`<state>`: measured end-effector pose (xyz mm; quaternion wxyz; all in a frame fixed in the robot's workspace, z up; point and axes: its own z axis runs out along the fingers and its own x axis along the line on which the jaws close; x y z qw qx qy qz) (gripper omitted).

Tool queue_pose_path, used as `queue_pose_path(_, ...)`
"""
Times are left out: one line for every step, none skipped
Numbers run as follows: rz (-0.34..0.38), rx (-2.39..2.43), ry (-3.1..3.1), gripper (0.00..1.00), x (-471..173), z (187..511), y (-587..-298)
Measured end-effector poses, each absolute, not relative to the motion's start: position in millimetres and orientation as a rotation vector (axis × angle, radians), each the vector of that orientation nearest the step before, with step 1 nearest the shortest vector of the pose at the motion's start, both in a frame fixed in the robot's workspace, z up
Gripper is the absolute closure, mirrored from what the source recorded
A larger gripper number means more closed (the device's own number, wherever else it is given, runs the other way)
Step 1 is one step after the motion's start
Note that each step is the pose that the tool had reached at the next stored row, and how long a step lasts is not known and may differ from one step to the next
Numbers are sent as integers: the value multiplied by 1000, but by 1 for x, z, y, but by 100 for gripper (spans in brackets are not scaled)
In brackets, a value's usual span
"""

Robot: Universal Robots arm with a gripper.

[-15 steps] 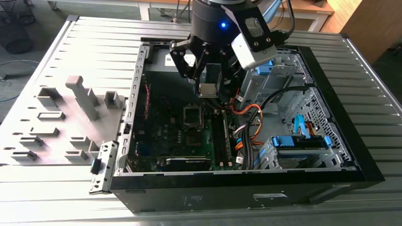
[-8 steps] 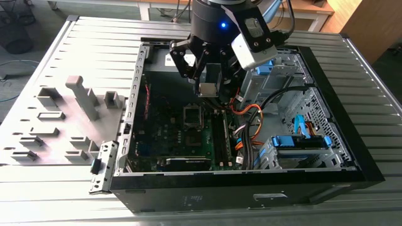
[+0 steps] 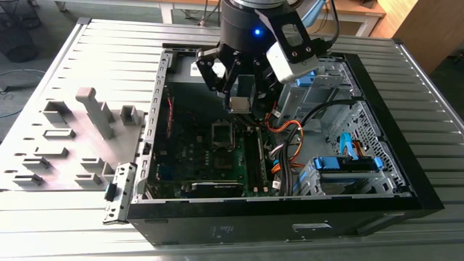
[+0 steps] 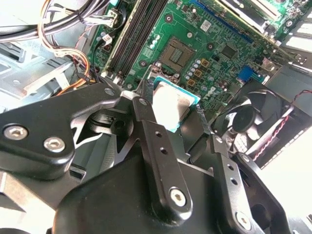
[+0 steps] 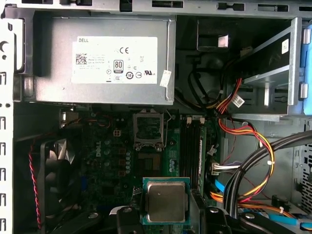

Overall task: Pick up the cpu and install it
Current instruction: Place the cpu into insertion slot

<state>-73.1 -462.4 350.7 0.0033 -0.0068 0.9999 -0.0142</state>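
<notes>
gripper [image 3: 242, 102]: black metal linkage fingers with hex bolt heads; closed on the cpu, pinching two opposite edges in both wrist views [image 4: 173, 105] [image 5: 168, 214]
cpu [image 3: 239, 104]: small flat square; green substrate rim around a matte silver-grey lid with rounded corners [image 4: 171, 103] [image 5: 165, 201]
cpu location: between the fingertips, up off the motherboard [image 3: 195, 157], apart from the socket
cpu orientation: lid faces away from the board, toward the first wrist camera; square, so no long axis; edges sit roughly parallel with the socket frame in the first wrist view
socket [image 3: 223, 133]: square dark metal frame, fine contact field showing inside [image 4: 176, 52] [image 5: 147, 129]; about 6 o'clock from the cpu in the exterior view
board: green PCB, dense small parts; long black memory slots [image 5: 195, 151] beside the socket
case [image 3: 275, 217]: black shell lying open, perforated grey sheet steel inside
power supply [image 5: 107, 53]: plain grey box, white label
fan [image 5: 58, 161]: black, round, red wire alongside
cables [image 3: 290, 141]: orange, yellow and black bundle; 4 o'clock from the cpu in the exterior view
table [image 3: 73, 54]: ribbed aluminium slats; grey fixture blocks [image 3: 94, 111] at 9 o'clock from the cpu
</notes>
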Motion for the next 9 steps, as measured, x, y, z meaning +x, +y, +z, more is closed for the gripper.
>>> queue_pose_path(-44, -21, 3135, 53, -73, 350, -462)
queue_pose_path(-44, -21, 3135, 53, -73, 348, -462)
queue_pose_path(-44, -21, 3135, 53, -73, 347, -462)
queue_pose_path(-45, -21, 3135, 53, -73, 345, -462)
queue_pose_path(-44, -21, 3135, 53, -74, 344, -462)
queue_pose_path(-44, -21, 3135, 53, -74, 342, -462)
queue_pose_path(-44, -21, 3135, 53, -74, 340, -462)
queue_pose_path(-44, -21, 3135, 53, -74, 338, -462)
queue_pose_path(-44, -21, 3135, 53, -74, 336, -462)
